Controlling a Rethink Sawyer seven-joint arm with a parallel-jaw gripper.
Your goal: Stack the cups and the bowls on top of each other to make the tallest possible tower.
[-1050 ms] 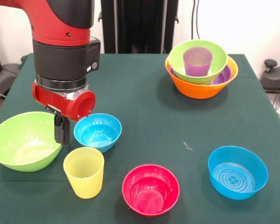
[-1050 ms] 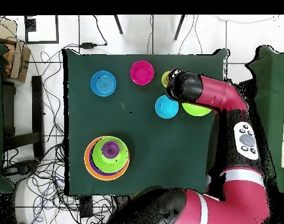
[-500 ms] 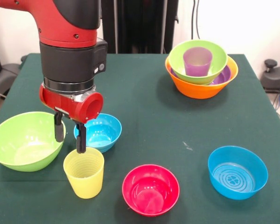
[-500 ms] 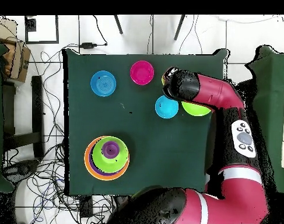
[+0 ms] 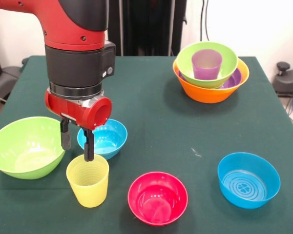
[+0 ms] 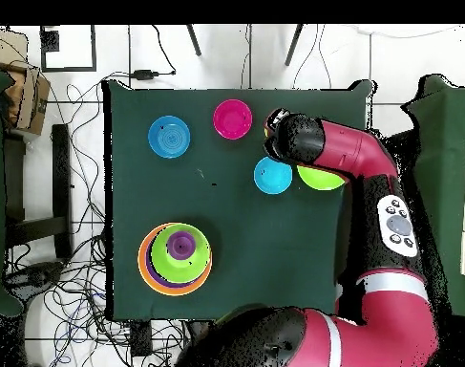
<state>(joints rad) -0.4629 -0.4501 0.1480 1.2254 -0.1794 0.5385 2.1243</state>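
Observation:
My gripper [image 5: 77,144] is open and hangs just above the far rim of the ribbed yellow cup [image 5: 88,179], one finger on each side of that rim. Behind the cup sits a small blue bowl [image 5: 105,139], and a large lime green bowl [image 5: 24,146] lies to the left. The tower stands at the back right: an orange bowl [image 5: 210,92] holds a purple bowl [image 5: 236,78], a green bowl [image 5: 225,58] and the purple cup [image 5: 206,63]. In the overhead view the tower [image 6: 175,258] sits near the robot's side, and the arm hides the yellow cup.
A pink-red bowl [image 5: 157,197] sits near the front edge beside the yellow cup. A second blue bowl [image 5: 248,179] stands at the front right. Overhead, the pink-red bowl [image 6: 233,118] and the blue bowl [image 6: 169,136] lie along the far edge.
The gripper's fingers have gone from shut to open. The arm has moved right and a little nearer, from beside the green bowl to over the yellow cup's rim.

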